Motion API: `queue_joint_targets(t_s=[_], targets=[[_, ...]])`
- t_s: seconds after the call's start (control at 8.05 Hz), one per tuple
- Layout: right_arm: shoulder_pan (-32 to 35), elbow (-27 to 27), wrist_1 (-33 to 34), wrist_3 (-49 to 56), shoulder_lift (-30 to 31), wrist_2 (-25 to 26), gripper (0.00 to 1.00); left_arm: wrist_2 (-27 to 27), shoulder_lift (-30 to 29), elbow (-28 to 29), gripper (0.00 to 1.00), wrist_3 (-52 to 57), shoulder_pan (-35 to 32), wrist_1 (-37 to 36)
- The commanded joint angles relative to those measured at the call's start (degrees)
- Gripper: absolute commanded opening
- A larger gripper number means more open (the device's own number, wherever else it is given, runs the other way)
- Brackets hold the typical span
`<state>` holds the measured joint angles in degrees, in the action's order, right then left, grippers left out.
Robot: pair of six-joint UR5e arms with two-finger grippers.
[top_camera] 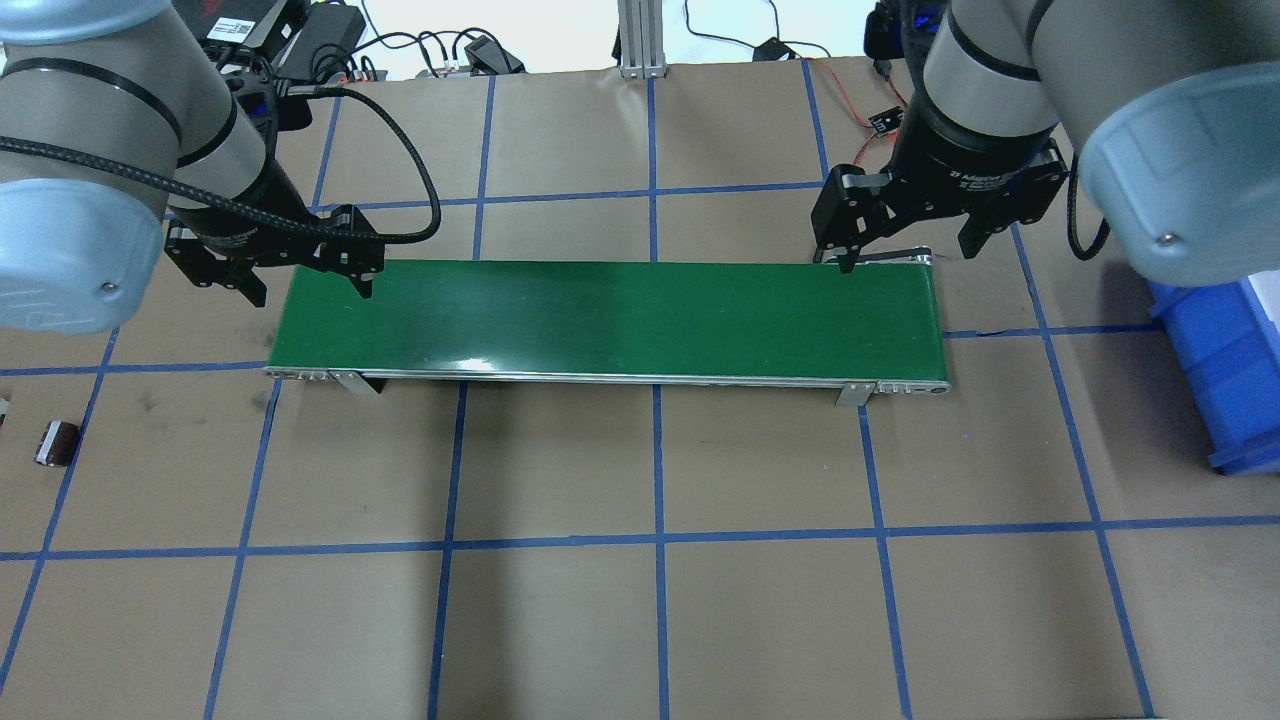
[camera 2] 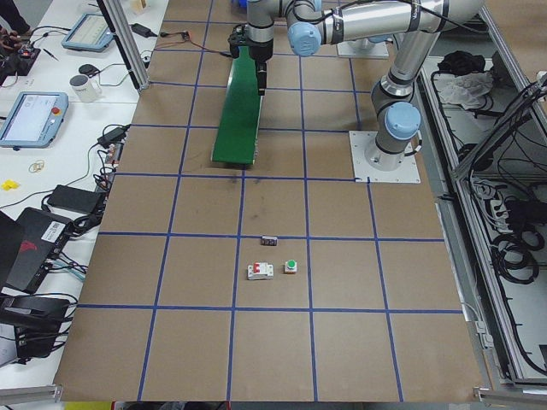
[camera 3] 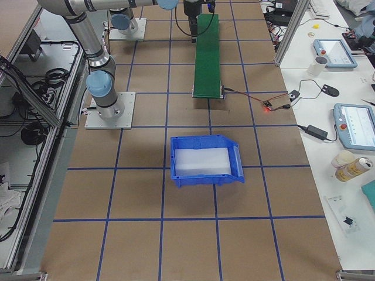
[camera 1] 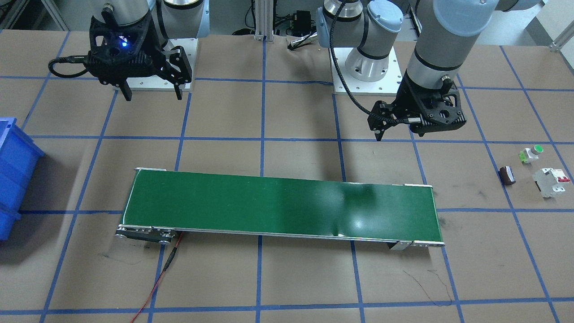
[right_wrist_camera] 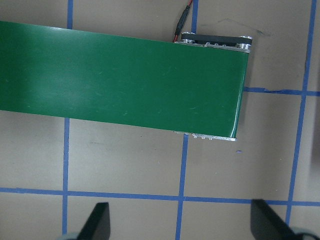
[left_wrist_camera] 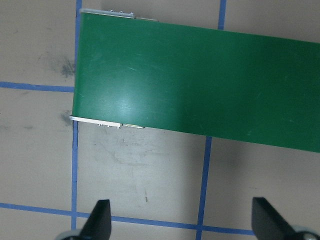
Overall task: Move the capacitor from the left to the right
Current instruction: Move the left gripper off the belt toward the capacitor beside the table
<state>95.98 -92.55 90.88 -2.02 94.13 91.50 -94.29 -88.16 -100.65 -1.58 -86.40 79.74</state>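
Observation:
The capacitor (camera 1: 507, 175) is a small dark brown cylinder lying on its side on the brown table near the table's left end. It also shows in the overhead view (top_camera: 57, 443) and the exterior left view (camera 2: 268, 242). My left gripper (top_camera: 310, 290) is open and empty, hovering over the left end of the green conveyor belt (top_camera: 600, 315), well away from the capacitor. In the left wrist view (left_wrist_camera: 182, 220) nothing is between the fingertips. My right gripper (top_camera: 908, 258) is open and empty above the belt's right end; the right wrist view (right_wrist_camera: 182, 220) shows nothing between its fingertips.
A white circuit breaker with a red switch (camera 1: 551, 181) and a white button with a green cap (camera 1: 532, 153) lie next to the capacitor. A blue bin (top_camera: 1220, 360) stands at the table's right end. A red wire (camera 1: 157, 282) runs from the belt's right end.

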Motion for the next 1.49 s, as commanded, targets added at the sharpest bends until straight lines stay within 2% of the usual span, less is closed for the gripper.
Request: queue_joint_targets(t_s=[0.0, 0.12, 0.5, 0.75, 1.24, 1.37], targets=[[0.00, 0.00, 0.00, 0.00, 0.00, 0.00, 1.00, -0.54, 0.27, 0.27, 1.00, 0.87, 1.13, -0.02], [0.00, 0.00, 0.00, 0.00, 0.00, 0.00, 1.00, -2.02, 0.01, 0.36, 1.00, 6.97, 4.19, -0.55], [0.00, 0.00, 0.00, 0.09, 0.00, 0.00, 1.00, -1.60, -1.13, 0.37, 1.00, 22.70, 20.61, -0.73], [0.00, 0.00, 0.00, 0.09, 0.00, 0.00, 1.00, -1.51, -3.58, 0.28, 1.00, 31.68, 27.91, -4.04], [0.00, 0.00, -0.09, 0.26, 0.00, 0.00, 1.00, -0.28, -12.71, 0.19, 1.00, 51.89, 43.03, -8.98], [0.00, 0.00, -0.09, 0.26, 0.00, 0.00, 1.00, -0.45, -15.52, -0.33, 1.00, 55.51, 45.59, -13.08]])
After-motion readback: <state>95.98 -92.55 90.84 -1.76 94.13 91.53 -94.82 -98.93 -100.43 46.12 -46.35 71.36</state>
